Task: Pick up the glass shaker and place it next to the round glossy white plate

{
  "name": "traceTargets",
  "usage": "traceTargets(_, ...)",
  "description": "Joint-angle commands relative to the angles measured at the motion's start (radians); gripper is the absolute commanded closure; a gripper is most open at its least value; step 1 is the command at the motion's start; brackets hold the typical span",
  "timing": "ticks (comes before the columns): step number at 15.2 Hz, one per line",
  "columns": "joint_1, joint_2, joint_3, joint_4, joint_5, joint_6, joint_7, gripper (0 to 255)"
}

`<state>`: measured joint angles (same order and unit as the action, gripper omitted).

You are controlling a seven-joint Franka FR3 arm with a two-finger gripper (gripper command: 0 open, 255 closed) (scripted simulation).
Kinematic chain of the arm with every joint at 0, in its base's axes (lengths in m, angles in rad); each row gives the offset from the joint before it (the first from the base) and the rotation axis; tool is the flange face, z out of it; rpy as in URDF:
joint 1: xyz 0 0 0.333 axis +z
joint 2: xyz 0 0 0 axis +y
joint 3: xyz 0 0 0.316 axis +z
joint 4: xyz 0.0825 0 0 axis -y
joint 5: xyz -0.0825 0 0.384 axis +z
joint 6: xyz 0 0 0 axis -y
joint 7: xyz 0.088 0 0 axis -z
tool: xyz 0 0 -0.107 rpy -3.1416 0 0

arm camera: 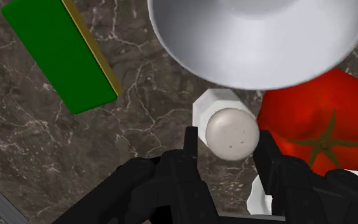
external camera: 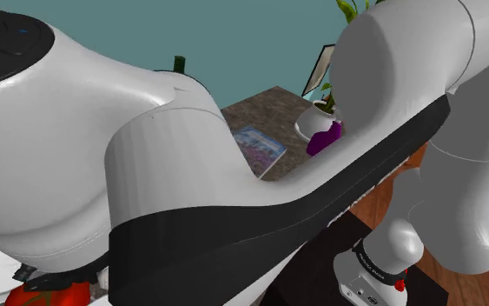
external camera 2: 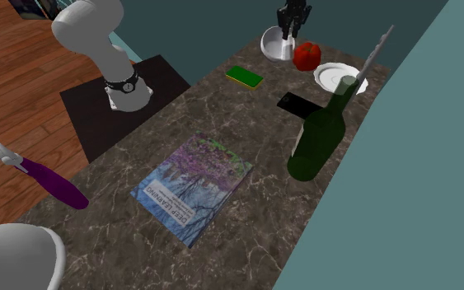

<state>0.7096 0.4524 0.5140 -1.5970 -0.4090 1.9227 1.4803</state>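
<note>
My claw (arm camera: 227,139) stood wide, a finger either side of the shaker (arm camera: 233,132): speckled dome cap, white faceted body, upright on the counter (arm camera: 152,114) beside tomato (arm camera: 317,127) and bowl (arm camera: 260,38). The second exterior view added the white plate (external camera 2: 337,78), just beside the tomato.

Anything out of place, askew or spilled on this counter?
The purple-handled tool at the dark marble counter's edge, near the white pot, looks odd: its white head seems to stick out past the edge, over the wooden floor. Nothing looks spilled or damaged.
</note>
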Motion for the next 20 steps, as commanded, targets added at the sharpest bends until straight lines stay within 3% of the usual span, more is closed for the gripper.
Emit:
traceTargets(1, 0.003, 0.011, -0.003, -0.011, -0.008, 0.020, 0.009, 255)
traceTargets(7, 0.007, 0.043, -0.014, -0.047, -0.030, 0.082, 0.031, 255)
traceTargets(15, 0.007, 0.044, -0.015, -0.049, -0.031, 0.085, 0.032, 255)
traceTargets(16, 0.007, 0.044, -0.015, -0.049, -0.031, 0.085, 0.032, 0)
traceTargets(20, 0.007, 0.044, -0.015, -0.049, -0.031, 0.085, 0.032, 0)
